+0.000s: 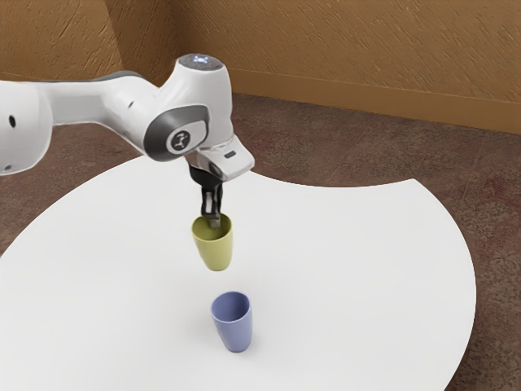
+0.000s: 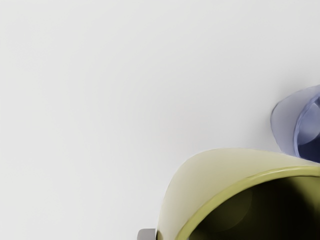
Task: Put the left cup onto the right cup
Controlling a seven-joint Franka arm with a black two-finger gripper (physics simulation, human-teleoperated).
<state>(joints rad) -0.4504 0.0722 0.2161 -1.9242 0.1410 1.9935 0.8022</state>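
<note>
- The yellow-green cup (image 1: 214, 244) hangs in the air, up and a little toward the arm from the blue cup (image 1: 232, 322). It is mouth up, slightly tilted, and the two cups are apart.
- The gripper (image 1: 213, 213) comes down from above onto the yellow-green cup's rim on the side away from the blue cup. Its black fingers are drawn close together and pinch the cup's wall there, carrying the cup.
- The blue cup stands upright on the table (image 1: 366, 269) with its mouth open and nothing in it that can be seen.
- In the wrist view the yellow-green cup (image 2: 225, 180) sits close under the hand, cut off at the frame's edge, with its inside dark. The blue cup (image 2: 295, 125) shows beyond it, also cut off so that just part of its rim and wall can be seen.
- A small grey piece (image 2: 147, 234) sits against the yellow-green cup's outer wall in the wrist view. Too little of it shows to tell what it is.
- The fingertips are partly hidden by the rim, so the exact contact is hard to make out.
- The table is round and plain white (image 2: 100, 100), spreading out all around the blue cup.
- The white arm (image 1: 98, 110) reaches in from the exterior view's left.
- Beyond the table, far behind the blue cup, lies a brown speckled floor (image 1: 342, 138) meeting a tan textured wall (image 1: 366, 41).
</note>
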